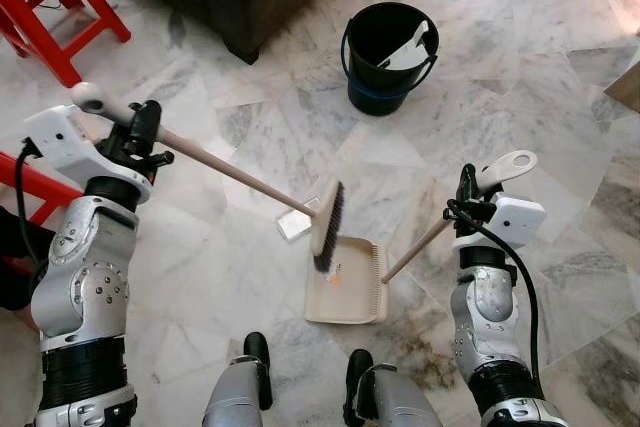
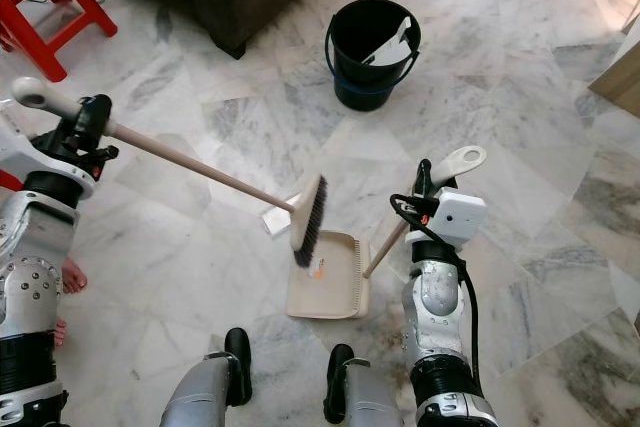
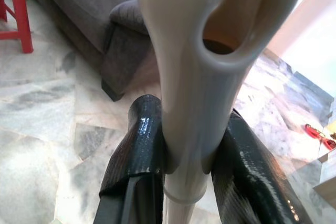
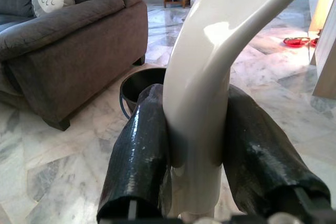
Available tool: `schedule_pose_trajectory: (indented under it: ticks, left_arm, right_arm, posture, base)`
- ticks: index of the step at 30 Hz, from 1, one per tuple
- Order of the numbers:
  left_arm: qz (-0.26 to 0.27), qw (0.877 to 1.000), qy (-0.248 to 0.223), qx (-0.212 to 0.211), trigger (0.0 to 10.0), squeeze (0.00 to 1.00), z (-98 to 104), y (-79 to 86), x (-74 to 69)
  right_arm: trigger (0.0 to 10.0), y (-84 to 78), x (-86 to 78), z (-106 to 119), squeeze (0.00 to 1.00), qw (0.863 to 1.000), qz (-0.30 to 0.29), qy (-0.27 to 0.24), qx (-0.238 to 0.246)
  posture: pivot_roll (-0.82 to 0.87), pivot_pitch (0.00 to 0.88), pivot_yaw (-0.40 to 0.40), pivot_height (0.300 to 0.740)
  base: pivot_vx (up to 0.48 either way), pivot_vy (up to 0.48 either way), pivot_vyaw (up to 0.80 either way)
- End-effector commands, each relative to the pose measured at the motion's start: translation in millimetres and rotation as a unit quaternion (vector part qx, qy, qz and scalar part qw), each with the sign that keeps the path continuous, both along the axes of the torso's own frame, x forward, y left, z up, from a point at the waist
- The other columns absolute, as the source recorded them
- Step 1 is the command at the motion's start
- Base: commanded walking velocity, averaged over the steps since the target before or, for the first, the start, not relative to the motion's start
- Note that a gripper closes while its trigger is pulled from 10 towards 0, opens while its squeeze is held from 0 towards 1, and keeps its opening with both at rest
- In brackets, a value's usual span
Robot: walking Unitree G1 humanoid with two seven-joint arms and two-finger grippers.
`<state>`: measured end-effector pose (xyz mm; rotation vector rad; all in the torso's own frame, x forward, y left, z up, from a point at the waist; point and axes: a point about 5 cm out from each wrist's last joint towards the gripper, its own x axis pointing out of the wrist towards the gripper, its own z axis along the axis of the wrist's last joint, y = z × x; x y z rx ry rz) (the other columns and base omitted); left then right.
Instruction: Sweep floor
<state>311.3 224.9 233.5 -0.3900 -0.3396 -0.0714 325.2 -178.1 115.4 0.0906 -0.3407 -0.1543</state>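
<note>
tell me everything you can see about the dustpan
The dustpan is a cream, plastic-looking tray with a comb-like ridge along one side. It lies flat on the marble floor before the robot's feet. Its long pale handle slants up into the right tool, shut on it. A small orange scrap lies inside, and the broom head hangs over its open edge.

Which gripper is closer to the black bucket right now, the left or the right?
Right. The right gripper, shut on the dustpan handle, sits just below and right of the black bucket. The left gripper, gripping the broom handle, is far off to the bucket's left.
</note>
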Motion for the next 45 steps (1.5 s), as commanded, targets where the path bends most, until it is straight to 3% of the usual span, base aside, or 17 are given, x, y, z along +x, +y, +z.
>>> schedule_pose_trajectory:
  ticks: [1,13,26,28,34,45]
  left_arm:
    - [0.006,1.000,0.000,-0.007,10.0,0.00,-4,5.3,-3.6]
    - [0.038,0.999,0.014,-0.031,10.0,0.00,-12,14.2,-4.7]
    - [0.044,0.994,0.027,-0.100,10.0,0.00,-20,11.6,-3.2]
    - [0.053,0.994,0.028,-0.087,10.0,0.00,-20,12.6,-3.9]
    - [0.063,0.994,0.030,0.082,10.0,0.00,-17,8.2,-4.8]
    - [0.070,0.993,0.027,0.094,10.0,0.00,-17,8.0,-4.7]
  right_arm:
    - [10.0,3.0,-8.4,-27,0.00,0.998,0.004,0.060,0.021]
    - [10.0,2.8,-8.3,-26,0.00,0.998,0.004,0.059,0.021]
    - [10.0,0.7,-9.0,-27,0.00,0.998,0.002,0.061,0.019]
    - [10.0,0.4,-9.0,-27,0.00,0.998,0.002,0.061,0.018]
    - [10.0,0.1,-8.5,-26,0.00,0.998,0.002,0.061,0.018]
    - [10.0,0.0,-8.8,-26,0.00,0.998,0.001,0.060,0.018]
  posture:
    - [0.16,0.405,-0.004,0.740]
    - [0.16,0.407,-0.004,0.740]
    - [0.15,0.409,-0.005,0.740]
    - [0.15,0.409,-0.006,0.740]
    - [0.15,0.407,-0.006,0.740]
    - [0.15,0.407,-0.006,0.740]
  base:
    - [0.000,0.000,0.00]
    - [0.000,0.000,0.00]
    - [0.000,0.000,0.00]
    - [0.000,0.000,0.00]
    - [0.000,0.000,0.00]
    - [0.000,0.000,0.00]
